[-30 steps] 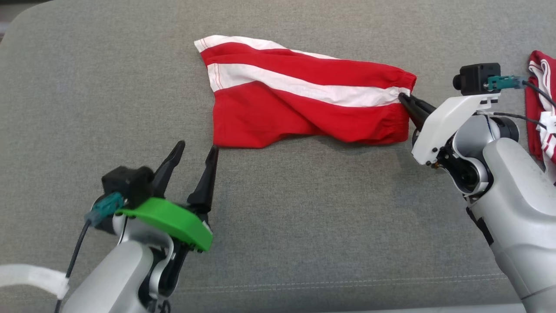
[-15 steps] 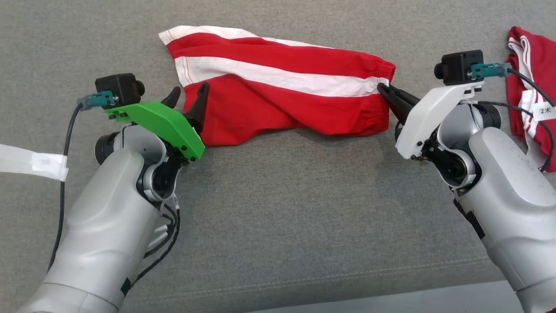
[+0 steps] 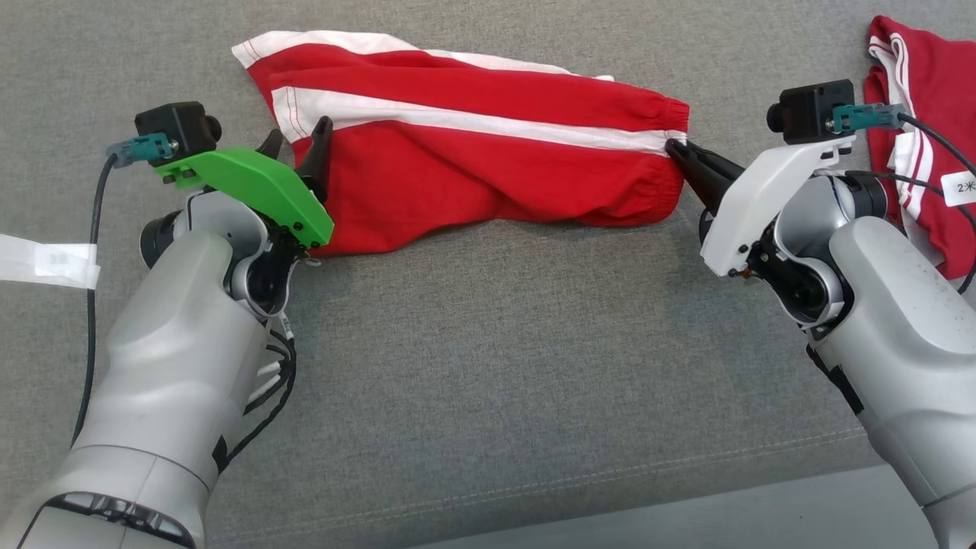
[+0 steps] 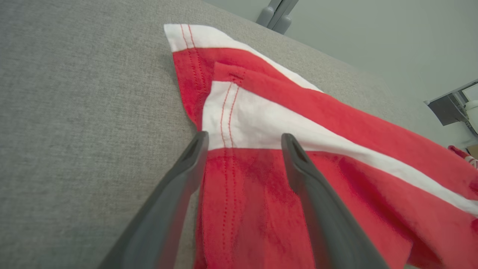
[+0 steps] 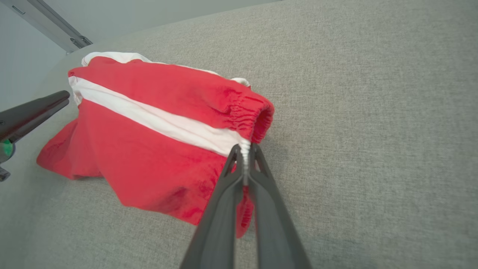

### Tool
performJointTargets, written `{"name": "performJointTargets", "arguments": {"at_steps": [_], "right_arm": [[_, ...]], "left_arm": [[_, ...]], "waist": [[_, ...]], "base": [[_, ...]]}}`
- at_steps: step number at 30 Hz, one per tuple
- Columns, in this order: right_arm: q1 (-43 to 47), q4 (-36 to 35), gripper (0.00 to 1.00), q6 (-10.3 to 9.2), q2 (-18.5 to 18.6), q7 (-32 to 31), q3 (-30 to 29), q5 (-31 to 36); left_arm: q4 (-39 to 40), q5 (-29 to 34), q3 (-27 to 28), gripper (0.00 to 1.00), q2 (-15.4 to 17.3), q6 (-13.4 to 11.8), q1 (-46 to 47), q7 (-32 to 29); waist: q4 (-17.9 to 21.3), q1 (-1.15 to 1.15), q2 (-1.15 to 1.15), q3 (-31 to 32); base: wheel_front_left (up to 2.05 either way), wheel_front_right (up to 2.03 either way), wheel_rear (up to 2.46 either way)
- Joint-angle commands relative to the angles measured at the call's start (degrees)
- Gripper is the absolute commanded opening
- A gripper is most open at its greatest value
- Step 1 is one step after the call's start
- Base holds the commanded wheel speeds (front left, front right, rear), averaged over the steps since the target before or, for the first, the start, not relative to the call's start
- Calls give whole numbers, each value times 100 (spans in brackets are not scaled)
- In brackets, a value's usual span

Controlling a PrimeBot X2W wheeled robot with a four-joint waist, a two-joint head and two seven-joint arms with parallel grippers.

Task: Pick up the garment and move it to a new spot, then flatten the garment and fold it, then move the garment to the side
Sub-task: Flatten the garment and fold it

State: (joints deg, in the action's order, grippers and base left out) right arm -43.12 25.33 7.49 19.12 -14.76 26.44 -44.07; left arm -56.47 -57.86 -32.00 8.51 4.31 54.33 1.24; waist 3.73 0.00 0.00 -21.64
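Note:
The garment [image 3: 473, 145] is a pair of red shorts with white stripes, lying crumpled across the grey cushion [image 3: 488, 366]. My right gripper [image 3: 675, 147] is shut on the elastic waistband at the garment's right end; in the right wrist view the white band [image 5: 244, 151] is pinched between the jaws of the right gripper [image 5: 244, 149]. My left gripper [image 3: 297, 137] stands open over the hem at the left end. In the left wrist view, the left gripper [image 4: 242, 136] straddles the red and white cloth [image 4: 261, 123], one finger on the cushion edge side, one over the fabric.
A second red and white garment [image 3: 915, 130] lies at the right edge, behind my right arm. A white tape strip [image 3: 46, 259] sits at the left. The cushion's front seam [image 3: 534, 488] runs near the bottom.
My left gripper has travelled from the bare cushion up to the garment's left hem, still open. The camera has shifted. The right gripper keeps its hold on the waistband.

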Motion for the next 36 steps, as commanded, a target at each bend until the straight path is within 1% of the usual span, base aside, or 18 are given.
{"name": "performJointTargets", "arguments": {"at_steps": [1, 11, 13, 16, 25, 33, 36], "right_arm": [[22, -24, 0, -1, 44, 29, 37, -42], [-57, -39, 0, -1, 18, 94, 293, -190], [-94, -21, 0, -1, 38, 126, 341, -238], [-98, 14, 0, -1, 60, 149, 379, -279], [-178, 77, 0, -1, 65, 226, 456, -343], [-203, 112, 0, -1, 89, 282, 478, -391], [-197, 132, 0, -1, 108, 297, 472, -408]], "left_arm": [[-116, -10, 8, 100, 13, 52, 151, 61], [-776, -152, 107, 100, 7, 181, 486, 118], [-859, -259, 164, 100, -84, 231, 543, 48], [-929, -452, 271, 100, -126, 267, 571, -31], [-1205, -515, 296, 100, -83, 300, 677, 52], [-1064, -573, 248, 100, -161, 316, 737, 69], [-871, -567, 167, 100, -176, 320, 703, 138]], "waist": [[26, 0, 0, 11], [147, 0, 0, -7], [171, 0, 0, -21], [191, 0, 0, -30], [224, 0, 0, -79], [197, 0, 0, -127], [169, 0, 0, -131]], "base": [[0, 0, 0], [0, 0, 0], [0, 0, 0], [0, 0, 0], [0, 0, 0], [0, 0, 0], [0, 0, 0]]}}
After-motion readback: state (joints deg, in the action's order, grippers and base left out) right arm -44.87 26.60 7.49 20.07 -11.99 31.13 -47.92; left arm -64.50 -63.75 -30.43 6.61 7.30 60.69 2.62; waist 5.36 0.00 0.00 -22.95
